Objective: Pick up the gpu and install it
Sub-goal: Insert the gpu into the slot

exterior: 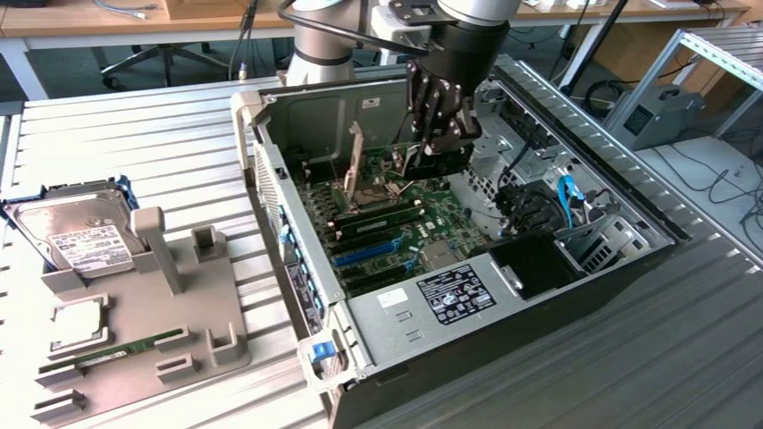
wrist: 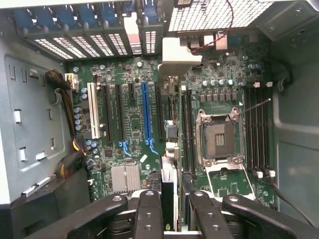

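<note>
Exterior view, gripper: the gripper (exterior: 435, 143) is down inside the open computer case (exterior: 620, 268), above the motherboard (exterior: 394, 223), with its fingers part closed on a thin dark piece that I take to be the gpu (exterior: 430, 159).
Exterior view, surroundings: the gpu's upright metal bracket (exterior: 356, 165) stands just beside the gripper; the hard drive (exterior: 78, 237) and RAM stick (exterior: 120, 347) lie well apart on the grey fixture (exterior: 214, 304) on the worktop (exterior: 143, 134).
Exterior view, risk: a sideways drift could knock the card or a finger against the case or parts on the board.
Wrist view, grip: the fingers (wrist: 148, 214) flank a slab seen edge-on, the gpu (wrist: 168, 191) (only its edge shows, so how squarely it sits I cannot tell).
Wrist view, target area: the long blue slot (wrist: 145, 114) lies ahead, and the open CPU socket (wrist: 219, 139) is off to one side.
Wrist view, risk: a tilted card could land on the slot's lip or on nearby parts and jam; a narrow hold may let it twist under pressing; the loose cables (wrist: 65, 104) at the case wall could snag.
</note>
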Controlling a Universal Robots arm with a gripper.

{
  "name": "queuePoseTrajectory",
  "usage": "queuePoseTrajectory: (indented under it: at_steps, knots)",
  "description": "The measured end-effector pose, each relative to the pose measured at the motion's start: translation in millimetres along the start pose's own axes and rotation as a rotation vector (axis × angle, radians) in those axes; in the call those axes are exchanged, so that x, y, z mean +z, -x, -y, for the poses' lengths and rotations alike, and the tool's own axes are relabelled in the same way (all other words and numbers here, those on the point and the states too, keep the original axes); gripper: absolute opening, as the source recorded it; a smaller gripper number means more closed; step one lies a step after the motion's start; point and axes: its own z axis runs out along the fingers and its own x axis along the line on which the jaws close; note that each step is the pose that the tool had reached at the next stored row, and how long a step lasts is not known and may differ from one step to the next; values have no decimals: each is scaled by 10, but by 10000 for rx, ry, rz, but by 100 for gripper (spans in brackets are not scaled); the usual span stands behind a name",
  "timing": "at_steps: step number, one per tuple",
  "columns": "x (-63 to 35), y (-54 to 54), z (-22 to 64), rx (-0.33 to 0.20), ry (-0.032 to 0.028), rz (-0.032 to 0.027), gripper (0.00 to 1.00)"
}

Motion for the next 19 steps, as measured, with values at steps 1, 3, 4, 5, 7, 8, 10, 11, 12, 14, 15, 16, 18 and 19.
queuePoseTrajectory:
  at_steps: [1,3,4,5,7,8,10,11,12,14,15,16,18,19]
  knots:
    - [0,0,0,-53,1,-1,26]
    - [0,0,0,-137,3,-3,26]
    - [0,0,0,-176,5,-3,26]
    - [0,0,0,-221,6,-5,26]
    - [1,0,0,-303,7,-6,26]
    - [0,0,0,-342,9,-7,26]
    - [0,0,0,-421,11,-9,26]
    - [0,0,0,-456,12,-10,26]
    - [0,0,0,-498,13,-11,26]
    - [1,0,0,-583,15,-12,26]
    - [1,0,0,-652,17,-14,26]
    - [1,0,0,-726,19,-15,26]
    - [1,0,0,-794,20,-17,26]
    - [1,0,0,-787,21,-17,26]
